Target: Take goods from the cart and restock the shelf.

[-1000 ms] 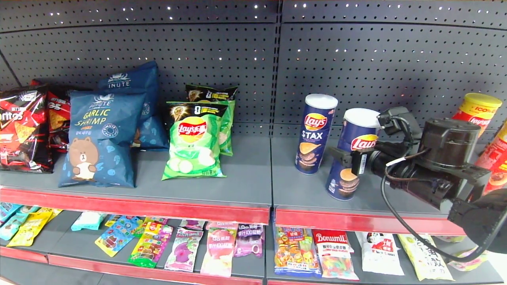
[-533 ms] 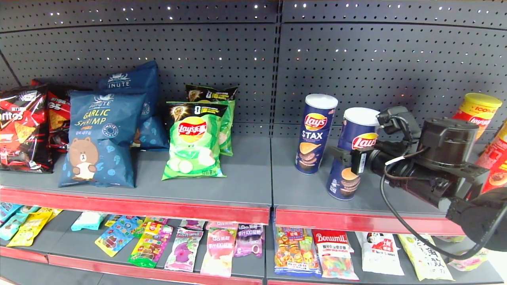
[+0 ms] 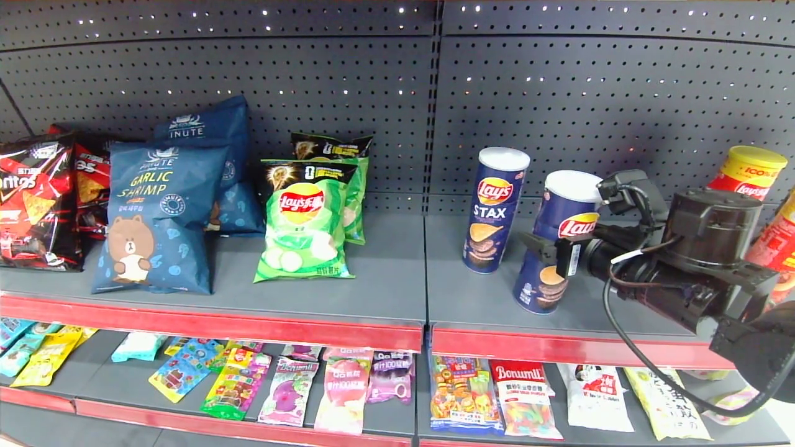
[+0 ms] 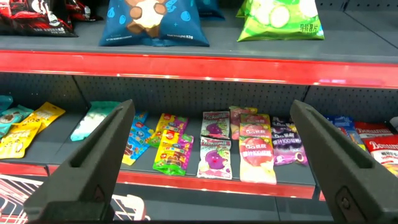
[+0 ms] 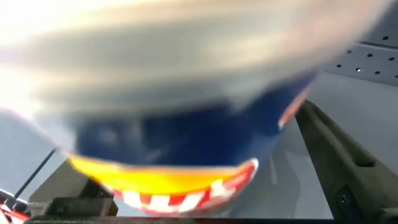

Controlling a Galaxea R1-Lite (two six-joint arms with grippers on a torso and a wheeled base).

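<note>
Two blue crisp canisters are standing on the right half of the upper shelf (image 3: 385, 279). The tilted blue canister (image 3: 562, 198) is sitting nearer the shelf's red front lip, and the right end effector (image 3: 548, 249) is open around its middle, one dark finger crossing its front. Its long axis is running nearly vertical but leaning, the white lid pointing up and toward the robot's right, the base down at the shelf surface. The upright blue canister (image 3: 495, 210) is standing just beside it on the robot's left, apart from it and farther back.

At least two red canisters are showing behind the right arm: a yellow-lidded red canister (image 3: 748, 167) standing by the pegboard back (image 3: 559, 93) and a second red canister (image 3: 770, 245) partly hidden by the arm.

On the left half of the shelf, two green chip bags (image 3: 304, 217) are leaning one behind the other, two blue garlic shrimp bags (image 3: 161, 217) likewise, and two red-and-black tortilla chip bags (image 3: 34, 198) are sitting at the far left.

The left end effector (image 4: 211, 162) is hanging with its fingers (image 4: 93, 168) spread wide, gripping nothing, facing the lower shelf (image 3: 93, 366), where many candy packets (image 3: 345, 388) are lying flat in rows.
</note>
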